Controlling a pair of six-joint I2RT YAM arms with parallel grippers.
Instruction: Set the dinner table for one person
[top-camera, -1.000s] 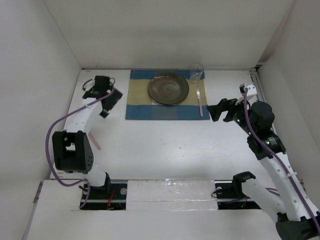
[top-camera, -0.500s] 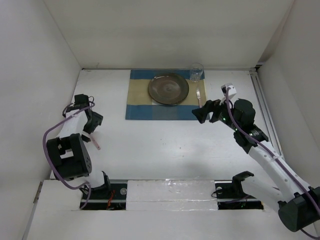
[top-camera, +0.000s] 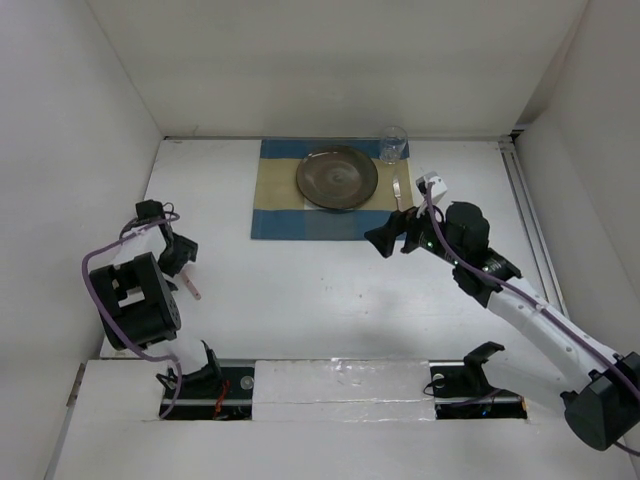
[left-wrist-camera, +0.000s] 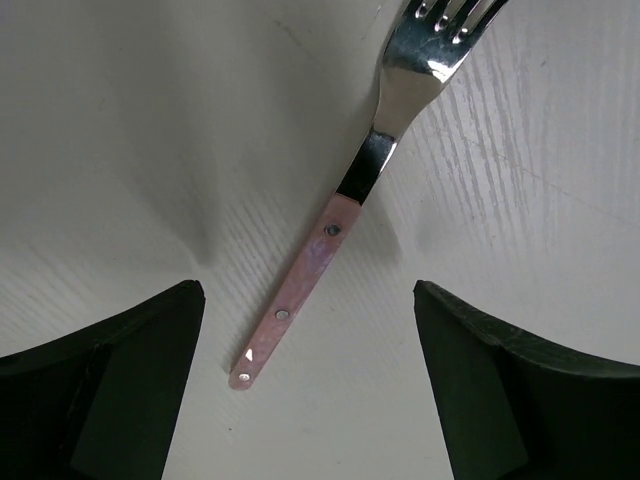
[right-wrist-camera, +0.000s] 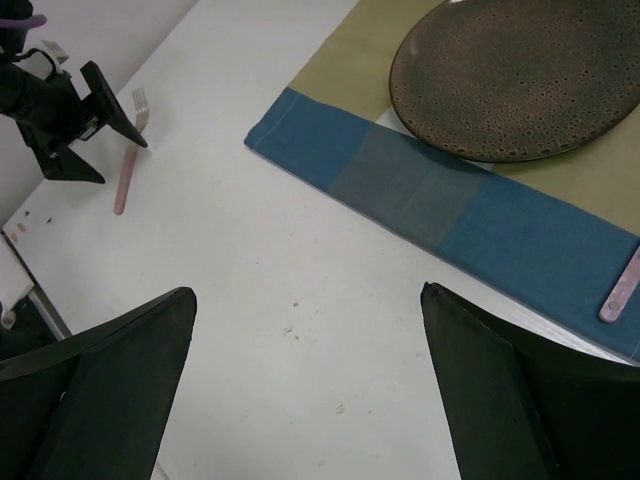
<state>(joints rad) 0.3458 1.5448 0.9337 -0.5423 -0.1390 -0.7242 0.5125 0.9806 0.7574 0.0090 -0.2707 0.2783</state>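
A pink-handled fork (left-wrist-camera: 300, 290) lies flat on the white dinner table (top-camera: 320, 310) at the near left, and its handle shows in the top view (top-camera: 191, 286). My left gripper (left-wrist-camera: 310, 400) is open and empty just above it, with the handle's end between the jaws; it also shows in the top view (top-camera: 176, 256). My right gripper (top-camera: 385, 240) is open and empty, hovering over the table by the near right corner of the blue-and-tan placemat (top-camera: 300, 222). The placemat holds a dark plate (top-camera: 337, 178) and a pink-handled utensil (top-camera: 401, 208). A glass (top-camera: 392, 145) stands at its far right corner.
White walls close in the table at the left, back and right. In the right wrist view the plate (right-wrist-camera: 520, 70), the placemat (right-wrist-camera: 420, 190), the utensil's handle (right-wrist-camera: 622, 290), the fork (right-wrist-camera: 128, 160) and my left gripper (right-wrist-camera: 60, 110) all show.
My left arm has drawn back from beside the placemat to the near left, down over the fork. My right gripper has moved left to the placemat's near right corner.
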